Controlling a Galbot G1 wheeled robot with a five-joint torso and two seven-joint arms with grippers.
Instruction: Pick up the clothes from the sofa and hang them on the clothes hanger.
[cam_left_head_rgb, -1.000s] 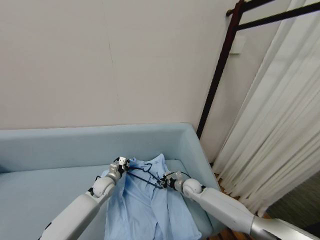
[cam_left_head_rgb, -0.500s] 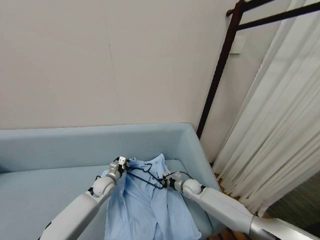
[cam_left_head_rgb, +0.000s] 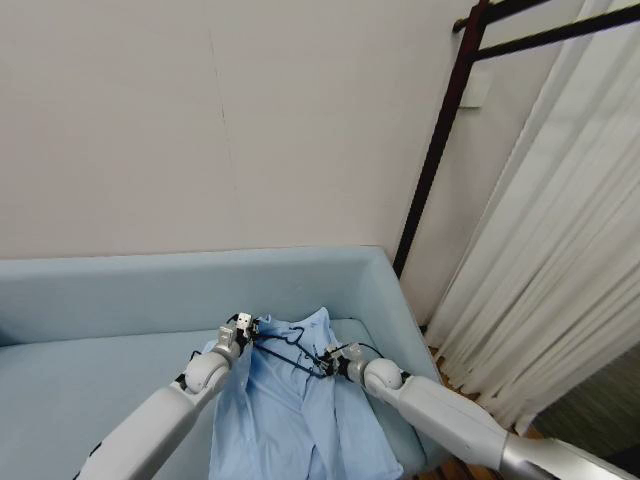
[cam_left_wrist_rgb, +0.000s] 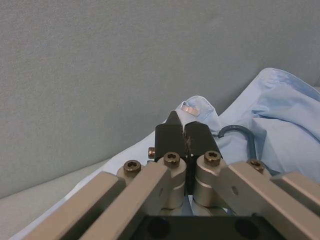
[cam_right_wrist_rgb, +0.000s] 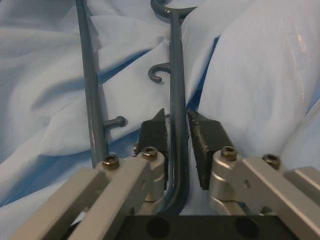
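Head view: both my arms reach down to the right end of the pale blue sofa (cam_left_head_rgb: 120, 290), where the clothing lies
Shirt (cam_left_head_rgb: 300, 420): light blue, spread on the sofa seat, with its collar toward the backrest and its hem toward me
Hanger (cam_right_wrist_rgb: 177, 75): dark and thin, lying on the upper part of the shirt between my two grippers, with its hook up by the collar
Left gripper (cam_left_head_rgb: 247, 324): at the shirt's left shoulder, near the foot of the backrest
Left wrist view: my black pads (cam_left_wrist_rgb: 169, 142) are pressed together with no gap, and the collar tip lies just beyond them; I cannot tell whether any cloth is caught between them
Right gripper (cam_left_head_rgb: 326, 358): at the shirt's right shoulder, nearer the sofa's armrest
Right wrist view: my pads (cam_right_wrist_rgb: 205, 140) sit one on each side of the hanger's bar and still closing, so I am not yet clamped on the hanger; a second bar with a small peg runs beside it over the folds of cloth
Clothes rack (cam_left_head_rgb: 440, 140): a dark brown post rising behind the sofa's right end, with crossbars at the top, well apart from the shirt
Curtain (cam_left_head_rgb: 560, 260): white, hanging to the right of the rack
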